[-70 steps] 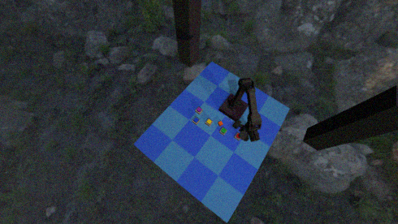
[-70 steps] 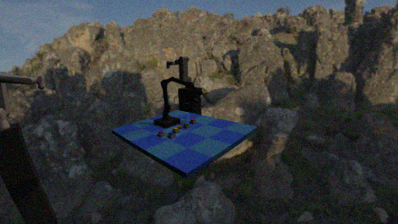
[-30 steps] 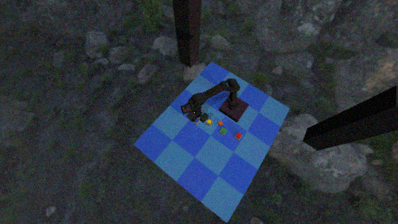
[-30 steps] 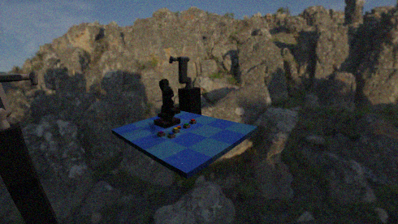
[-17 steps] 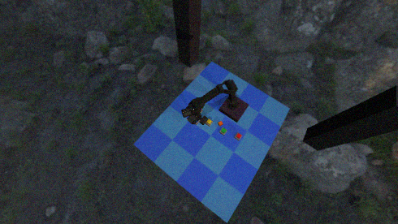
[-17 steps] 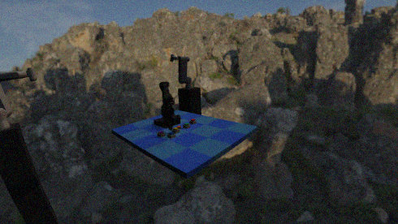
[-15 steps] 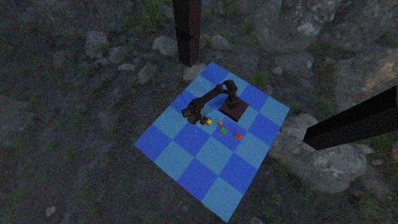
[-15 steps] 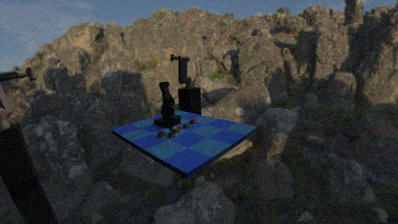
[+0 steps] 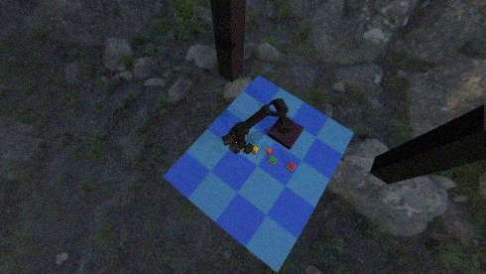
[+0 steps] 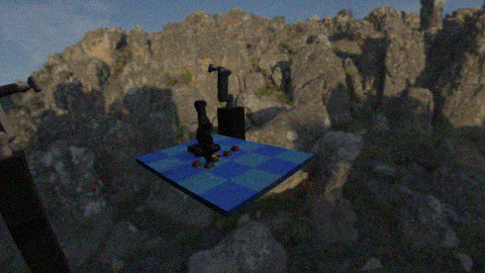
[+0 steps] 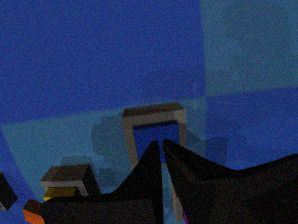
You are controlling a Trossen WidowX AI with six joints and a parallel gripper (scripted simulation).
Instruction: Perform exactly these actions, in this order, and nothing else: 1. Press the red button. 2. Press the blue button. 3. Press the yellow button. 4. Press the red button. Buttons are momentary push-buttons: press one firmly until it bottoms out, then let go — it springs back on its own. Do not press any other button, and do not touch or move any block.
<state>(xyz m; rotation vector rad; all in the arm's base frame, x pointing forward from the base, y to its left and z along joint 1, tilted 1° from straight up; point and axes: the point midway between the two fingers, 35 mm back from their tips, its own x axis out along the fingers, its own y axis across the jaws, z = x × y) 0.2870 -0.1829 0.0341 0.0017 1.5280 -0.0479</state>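
Gripper (image 11: 161,145) clenched on nothing, low over the blue button (image 11: 157,135).
From my wrist view, left to right: orange block (image 11: 33,216), yellow button (image 11: 64,183), then blue button just under my fingertips; red button (image 9: 291,167) sits well apart.

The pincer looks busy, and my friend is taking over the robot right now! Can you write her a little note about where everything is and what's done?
Pincer: shut, holding nothing, tips right at the blue button in the wrist view.
Buttons: yellow button sits beside the pincer in the top view; green button and red button lie further along the row. A small orange block lies near the yellow button; keep off it.
Done: whether red was already pressed cannot be told from this moment.
Left: probably finish pressing blue, then yellow, then red.
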